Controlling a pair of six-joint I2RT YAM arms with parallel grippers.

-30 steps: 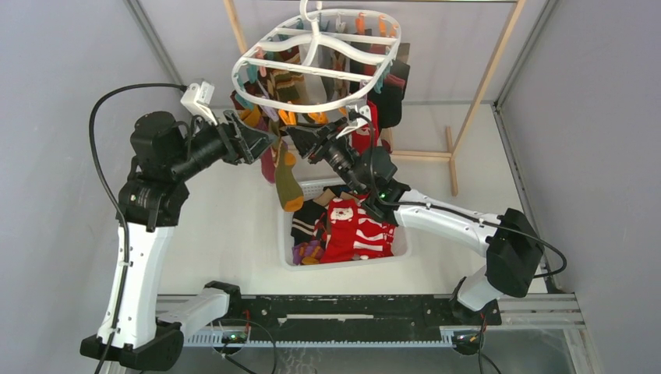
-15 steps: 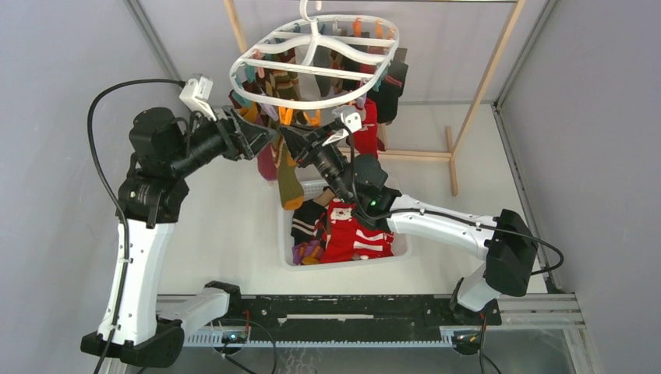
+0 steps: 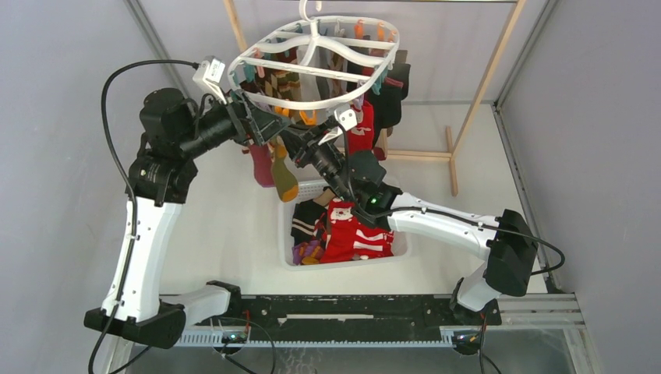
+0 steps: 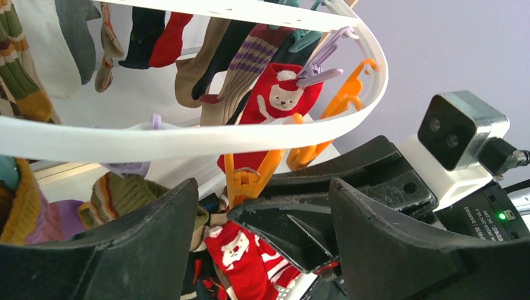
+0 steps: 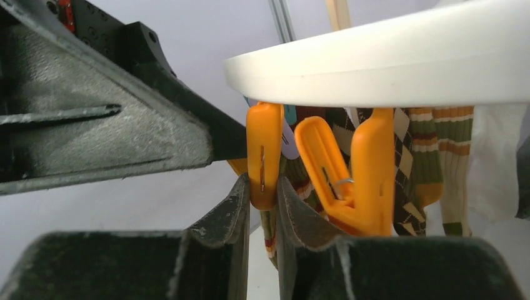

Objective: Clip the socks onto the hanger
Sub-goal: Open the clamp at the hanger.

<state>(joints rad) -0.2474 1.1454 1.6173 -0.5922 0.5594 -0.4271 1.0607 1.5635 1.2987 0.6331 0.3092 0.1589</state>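
Our left fingers (image 4: 144, 250) have risen to the hanger (image 4: 187, 140), spread and empty, while our right fingers (image 5: 219, 231) pinch its orange clip (image 5: 264, 150), so clipping looks close.

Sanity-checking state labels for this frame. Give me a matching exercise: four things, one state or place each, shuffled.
Things:
1. left gripper
2. right gripper
3. hanger
4. basket

States or places:
A. on the table, holding a red sock
B. shut on an orange clip
C. open, fingers wide apart
D. white oval, hanging up

Pairs: 1-C; 2-B; 3-D; 4-A
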